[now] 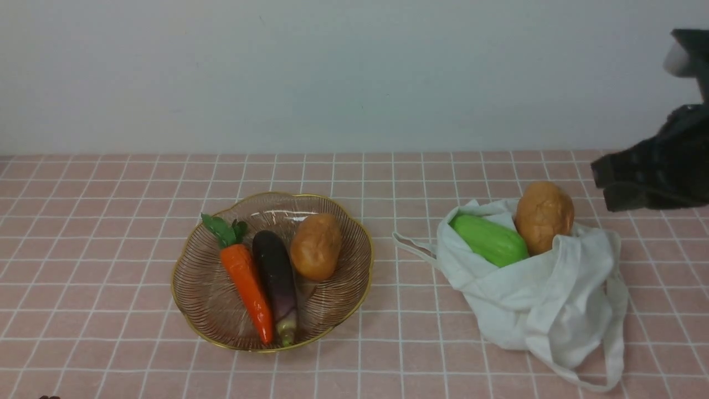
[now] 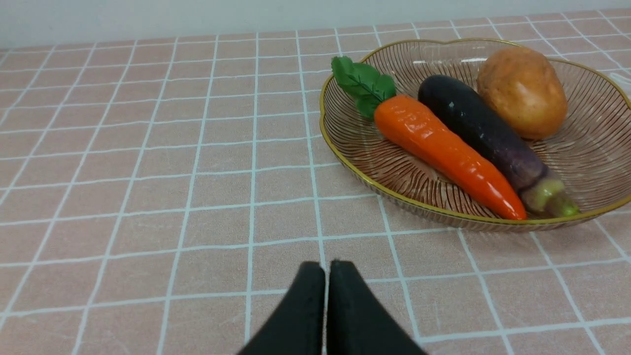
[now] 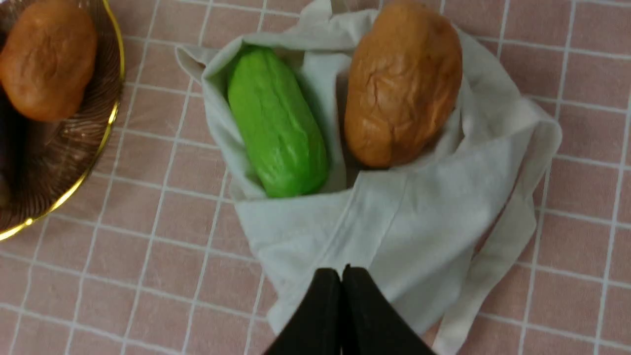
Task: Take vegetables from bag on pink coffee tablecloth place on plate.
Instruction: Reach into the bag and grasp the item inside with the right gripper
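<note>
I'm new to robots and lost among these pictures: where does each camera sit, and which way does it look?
Front: between the arms, looking forward over plate and bag; right arm at the edge.
Left wrist: low, facing the plate; shut left pincer shows.
Right wrist: above, looking down into the bag; shut right pincer shows.
Both wrist views share the plate's potato.

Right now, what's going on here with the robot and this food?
Nothing is being held. The right pincer, shut and empty, hangs above the white bag. The left pincer, also shut and empty, is over the pink tablecloth near the plate. A carrot, an eggplant and a potato lie on the plate. A second potato and a green vegetable sit in the bag's open mouth, not yet taken out.
</note>
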